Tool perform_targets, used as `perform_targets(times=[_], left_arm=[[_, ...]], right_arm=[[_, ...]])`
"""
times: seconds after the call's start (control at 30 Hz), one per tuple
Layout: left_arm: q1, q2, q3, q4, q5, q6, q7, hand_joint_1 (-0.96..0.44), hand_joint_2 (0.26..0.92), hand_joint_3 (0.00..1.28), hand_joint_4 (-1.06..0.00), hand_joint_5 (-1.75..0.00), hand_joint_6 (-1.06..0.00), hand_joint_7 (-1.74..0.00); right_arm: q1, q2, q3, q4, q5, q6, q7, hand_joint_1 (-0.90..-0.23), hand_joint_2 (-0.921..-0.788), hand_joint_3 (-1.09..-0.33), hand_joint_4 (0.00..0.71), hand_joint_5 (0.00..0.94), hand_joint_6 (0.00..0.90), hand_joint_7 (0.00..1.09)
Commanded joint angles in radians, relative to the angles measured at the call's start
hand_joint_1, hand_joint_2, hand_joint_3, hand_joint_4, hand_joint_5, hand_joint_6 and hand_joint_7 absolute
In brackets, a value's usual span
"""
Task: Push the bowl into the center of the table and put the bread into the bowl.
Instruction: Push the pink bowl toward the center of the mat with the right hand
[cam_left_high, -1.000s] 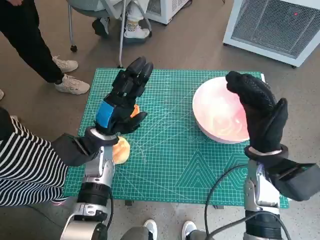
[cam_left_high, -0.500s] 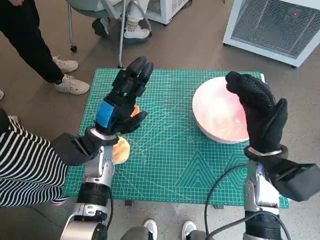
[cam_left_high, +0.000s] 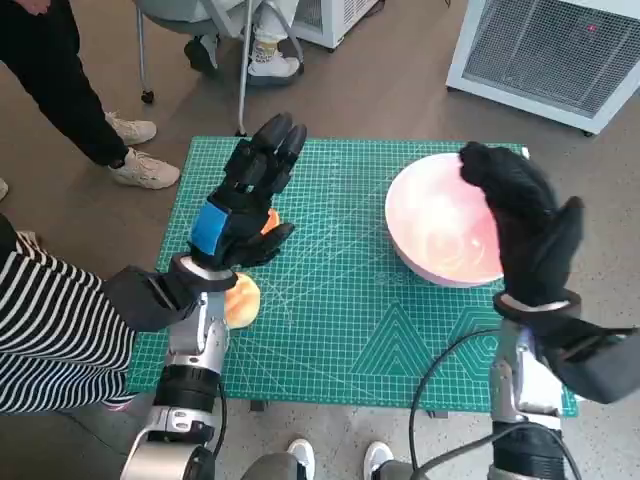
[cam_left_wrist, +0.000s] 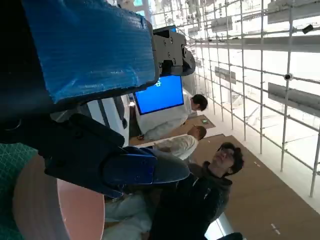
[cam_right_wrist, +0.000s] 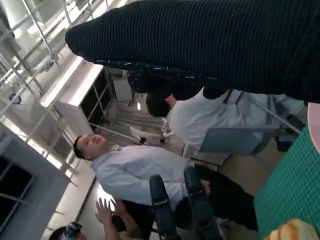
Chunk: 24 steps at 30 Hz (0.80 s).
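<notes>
the pink bowl (cam_left_high: 440, 222) sits near the far right corner of the surface (cam_left_high: 350, 330), not in the middle yet, and its rim is close to the edge there. the right hand (cam_left_high: 525, 235) in its black glove is up over the near right side of the bowl, fingers apart, holding nothing. if that hand comes down on top of the rim and not beside it, i think the bowl could tip up or skid off to the side, maybe off the edge. the bread (cam_left_high: 240, 298) lies well apart from the bowl, near the left side of the surface, partly hidden under the left hand (cam_left_high: 245, 195). that hand with the blue tape is raised with its fingers spread and holds nothing too. the bread looks soft, so a hard squeeze could squash it, and a loose hold could drop it on the way across. the surface is covered by a green mat with grid lines. around it is a brown floor, a white box with a grille (cam_left_high: 555, 55), chair legs (cam_left_high: 240, 80), and people's shoes (cam_left_high: 140, 170). a striped sleeve (cam_left_high: 50, 330) shows at the left.
</notes>
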Motion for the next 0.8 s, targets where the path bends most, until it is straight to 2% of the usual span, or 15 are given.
perform_targets(times=[0.03, 0.1, 0.27, 0.4, 0.6, 0.8], left_arm=[[0.005, 0.01, 0.003, -0.003, 0.005, -0.006, 0.007, -0.61, 0.921, 0.33, -0.09, 0.0, 0.0, -0.36], [0.005, 0.01, 0.003, -0.004, 0.006, -0.006, 0.008, -0.61, 0.921, 0.33, -0.09, 0.0, 0.0, -0.36], [0.007, 0.011, 0.004, -0.006, 0.004, -0.005, 0.01, -0.61, 0.921, 0.33, -0.09, 0.0, 0.0, -0.36], [0.009, 0.011, 0.004, -0.007, 0.003, -0.005, 0.01, -0.61, 0.921, 0.33, -0.1, 0.0, 0.0, -0.36], [0.005, 0.011, 0.005, 0.003, 0.006, -0.011, 0.014, -0.62, 0.921, 0.33, -0.1, 0.0, 0.0, -0.36], [0.002, 0.013, 0.005, 0.01, 0.012, -0.016, 0.018, -0.63, 0.921, 0.33, -0.1, 0.0, 0.0, -0.36]], right_arm=[[0.023, -0.027, -0.044, 0.027, 0.023, 0.0, 0.001, -0.655, -0.921, -0.753, 0.157, 0.0, 0.102, 0.34], [0.021, -0.03, -0.056, 0.035, 0.023, -0.006, -0.001, -0.65, -0.921, -0.76, 0.154, 0.0, 0.096, 0.34], [0.008, -0.048, -0.115, 0.103, 0.013, -0.047, -0.029, -0.636, -0.921, -0.79, 0.133, 0.016, 0.07, 0.36], [-0.015, -0.077, -0.17, 0.207, -0.004, -0.089, -0.066, -0.618, -0.921, -0.84, 0.125, 0.006, 0.015, 0.4], [-0.079, -0.125, -0.224, 0.44, -0.022, -0.148, -0.113, -0.61, -0.921, -0.864, 0.124, 0.003, 0.001, 0.4], [-0.139, -0.161, -0.247, 0.639, -0.028, -0.145, -0.163, -0.579, -0.921, -0.872, 0.139, 0.01, 0.011, 0.41]])
